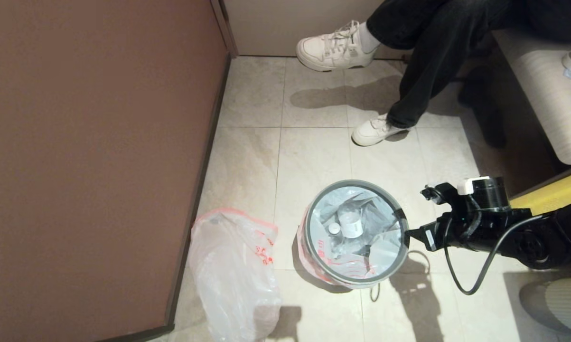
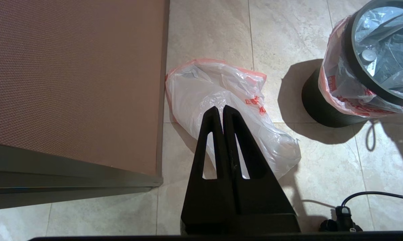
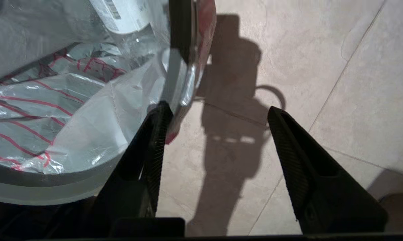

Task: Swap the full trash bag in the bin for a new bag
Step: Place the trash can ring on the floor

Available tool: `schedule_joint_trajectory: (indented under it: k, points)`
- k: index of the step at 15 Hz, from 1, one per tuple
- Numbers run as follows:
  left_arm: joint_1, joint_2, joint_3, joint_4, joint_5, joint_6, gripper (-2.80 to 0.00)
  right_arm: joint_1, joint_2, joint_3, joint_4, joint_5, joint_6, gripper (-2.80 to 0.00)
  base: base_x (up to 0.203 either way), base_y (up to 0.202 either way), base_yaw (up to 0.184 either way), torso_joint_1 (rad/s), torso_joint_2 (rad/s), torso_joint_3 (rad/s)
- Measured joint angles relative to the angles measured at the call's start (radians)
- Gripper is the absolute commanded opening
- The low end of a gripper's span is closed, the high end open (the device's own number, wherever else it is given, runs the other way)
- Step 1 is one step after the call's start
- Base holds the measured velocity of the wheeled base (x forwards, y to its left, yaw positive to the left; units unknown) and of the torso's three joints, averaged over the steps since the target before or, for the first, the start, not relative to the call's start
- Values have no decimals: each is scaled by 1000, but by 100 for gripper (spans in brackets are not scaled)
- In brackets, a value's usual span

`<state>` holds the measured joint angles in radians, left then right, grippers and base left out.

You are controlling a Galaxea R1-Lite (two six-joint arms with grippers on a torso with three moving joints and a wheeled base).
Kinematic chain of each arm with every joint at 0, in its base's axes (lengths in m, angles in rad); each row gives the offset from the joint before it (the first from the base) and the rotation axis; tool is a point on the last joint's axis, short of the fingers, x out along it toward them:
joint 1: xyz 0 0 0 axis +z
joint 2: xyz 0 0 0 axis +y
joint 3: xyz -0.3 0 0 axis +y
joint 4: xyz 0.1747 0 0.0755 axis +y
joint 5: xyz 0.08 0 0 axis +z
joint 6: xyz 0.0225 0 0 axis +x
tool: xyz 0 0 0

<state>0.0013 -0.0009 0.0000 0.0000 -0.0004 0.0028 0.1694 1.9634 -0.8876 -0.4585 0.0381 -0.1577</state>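
The bin (image 1: 356, 182), a small round dark tub with a grey hoop rim, stands on the tiled floor. It is lined with the full trash bag (image 1: 385, 223), which holds a white cup and a bottle. The bag's pink edge hangs over the rim. My right gripper (image 1: 411, 233) is at the bin's right side. It (image 3: 218, 108) stands open with one finger against the hoop (image 3: 178, 77) and only floor between the fingers. The new bag (image 1: 235, 275) lies crumpled on the floor by the wall. Above that bag (image 2: 201, 87) hovers my left gripper (image 2: 219, 108), shut and empty.
A brown panel (image 1: 90, 156) runs along the left. A seated person's legs and white sneakers (image 1: 335, 46) are beyond the bin. A pale bench (image 1: 546, 90) is at the right. A black cable (image 1: 475, 280) hangs from my right arm.
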Motion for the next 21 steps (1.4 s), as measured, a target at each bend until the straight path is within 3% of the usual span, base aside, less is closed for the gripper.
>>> schedule_joint_trajectory:
  k: [7,8,21]
  points:
    - [0,0,0,0,0,0,-280,33,16,-13,1,-8,1,0,0,0,0,0,0,0]
    - [0,0,0,0,0,0,-280,40,29,-16,0,-13,1,-280,0,0,0,0,0,0]
    - [0,0,0,0,0,1,-280,58,46,-21,-1,-27,1,-280,0,0,0,0,0,0]
